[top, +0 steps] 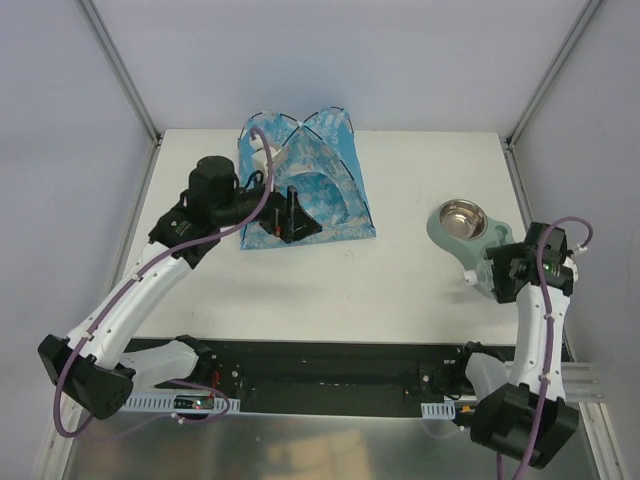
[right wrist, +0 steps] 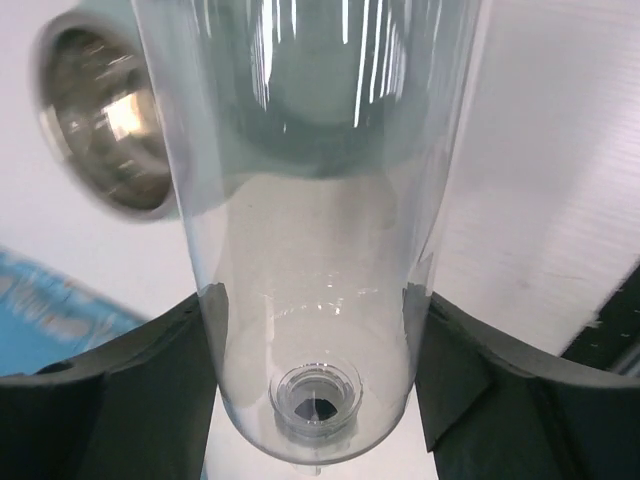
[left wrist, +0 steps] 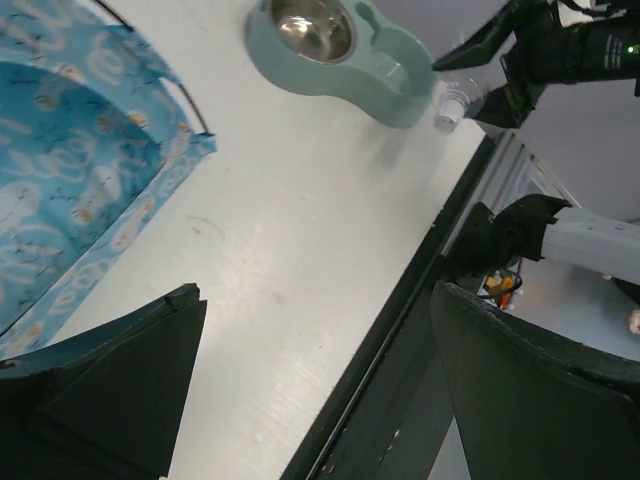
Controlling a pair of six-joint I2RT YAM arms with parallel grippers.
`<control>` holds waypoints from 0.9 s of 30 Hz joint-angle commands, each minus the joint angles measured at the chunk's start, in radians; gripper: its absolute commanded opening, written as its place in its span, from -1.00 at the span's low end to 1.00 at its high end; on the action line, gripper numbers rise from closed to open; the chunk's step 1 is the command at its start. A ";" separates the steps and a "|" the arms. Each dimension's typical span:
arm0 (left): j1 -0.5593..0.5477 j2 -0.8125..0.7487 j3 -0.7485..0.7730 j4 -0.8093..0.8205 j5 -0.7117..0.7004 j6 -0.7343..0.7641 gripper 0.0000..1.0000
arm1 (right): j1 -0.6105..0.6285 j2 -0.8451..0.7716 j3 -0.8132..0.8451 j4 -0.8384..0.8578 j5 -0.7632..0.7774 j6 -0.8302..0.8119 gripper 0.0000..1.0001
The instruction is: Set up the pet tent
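Observation:
The pet tent stands at the back of the table, blue with white cloud print and thin black poles arching over it; its edge also fills the left of the left wrist view. My left gripper hovers high just in front of its doorway. In the left wrist view the left gripper is open, with only bare table between the jaws. My right gripper is shut on a clear plastic bottle, one finger on each side, neck end away from the camera.
A teal pet feeder base with a steel bowl lies at the right of the white table, just beyond the right gripper. The black rail runs along the near edge.

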 commanded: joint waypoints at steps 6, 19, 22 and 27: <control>-0.228 0.188 0.009 0.287 -0.010 -0.184 0.96 | 0.463 0.007 0.252 0.126 -0.093 0.064 0.19; -0.345 0.349 0.005 0.461 -0.103 -0.405 0.88 | 0.870 0.037 0.249 0.414 -0.043 0.139 0.20; -0.364 0.358 0.004 0.465 -0.106 -0.411 0.85 | 0.894 0.033 0.240 0.433 -0.026 0.148 0.20; -0.380 0.391 0.021 0.473 -0.117 -0.439 0.56 | 0.930 0.001 0.194 0.494 0.013 0.164 0.22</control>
